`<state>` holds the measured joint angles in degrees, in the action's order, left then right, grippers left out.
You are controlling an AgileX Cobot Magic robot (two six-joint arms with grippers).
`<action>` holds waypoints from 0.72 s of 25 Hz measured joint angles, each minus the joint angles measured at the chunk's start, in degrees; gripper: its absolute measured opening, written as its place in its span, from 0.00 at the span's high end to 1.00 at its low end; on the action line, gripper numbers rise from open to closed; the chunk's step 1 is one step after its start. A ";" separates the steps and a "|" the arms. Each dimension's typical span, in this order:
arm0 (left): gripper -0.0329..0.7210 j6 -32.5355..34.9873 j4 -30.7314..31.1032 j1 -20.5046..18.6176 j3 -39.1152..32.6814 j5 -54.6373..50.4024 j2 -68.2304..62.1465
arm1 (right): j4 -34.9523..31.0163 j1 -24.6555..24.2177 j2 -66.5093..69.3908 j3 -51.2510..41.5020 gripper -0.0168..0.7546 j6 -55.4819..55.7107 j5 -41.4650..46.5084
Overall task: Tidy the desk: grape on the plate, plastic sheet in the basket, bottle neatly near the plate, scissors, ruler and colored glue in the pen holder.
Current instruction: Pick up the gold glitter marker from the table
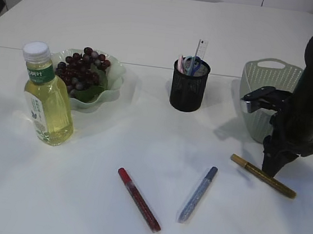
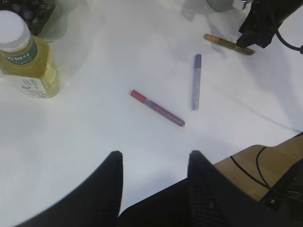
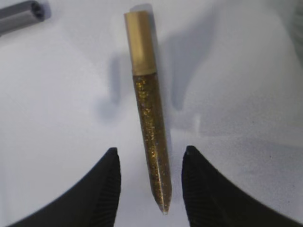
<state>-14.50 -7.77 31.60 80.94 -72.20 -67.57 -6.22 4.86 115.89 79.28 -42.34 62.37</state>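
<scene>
Step in hand, as I read it: right end effector [image 3: 149,182] picking the gold glitter glue pen [image 3: 147,118] off the worktop [image 1: 155,26]. Near to far. Near edge: red glitter glue pen [image 1: 138,199] and blue-silver glitter glue pen [image 1: 197,193] lie flat, apart from each other, nothing on them. Left end effector [image 2: 154,163] hangs above the near edge, jaws apart and empty, well clear of both. Toward the right edge: the gold pen lies flat with the right end effector straddling its tip end; jaws apart, a gap showing on both sides, no contact that I can see. To do it well: the straddle sits near the tapered tip, so I'd shift toward the body before closing, since a thin tip could slip or pivot. Close square across the barrel, lift straight, tilt upright. Beyond: the mesh pen holder [image 1: 189,87] mid-worktop already has the scissors [image 1: 192,64] and ruler [image 1: 201,48] in it, so drop into the free gap. Basket [image 1: 265,84] sits right behind the arm; mind it on the swing. Far left: bottle [image 1: 46,99] just beside the plate [image 1: 111,89] holding the grapes [image 1: 83,66].
</scene>
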 joint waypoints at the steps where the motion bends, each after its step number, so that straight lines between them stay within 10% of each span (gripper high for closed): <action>1: 0.52 0.00 0.00 0.00 0.00 0.00 0.00 | 0.00 0.00 0.27 0.00 0.52 -0.10 0.00; 18: 0.52 0.93 0.54 0.00 0.00 0.00 0.00 | 1.89 3.04 2.95 0.00 0.52 -0.35 0.10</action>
<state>-13.57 -7.23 31.60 80.94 -72.20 -67.57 -4.34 7.90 118.85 79.28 -42.69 62.47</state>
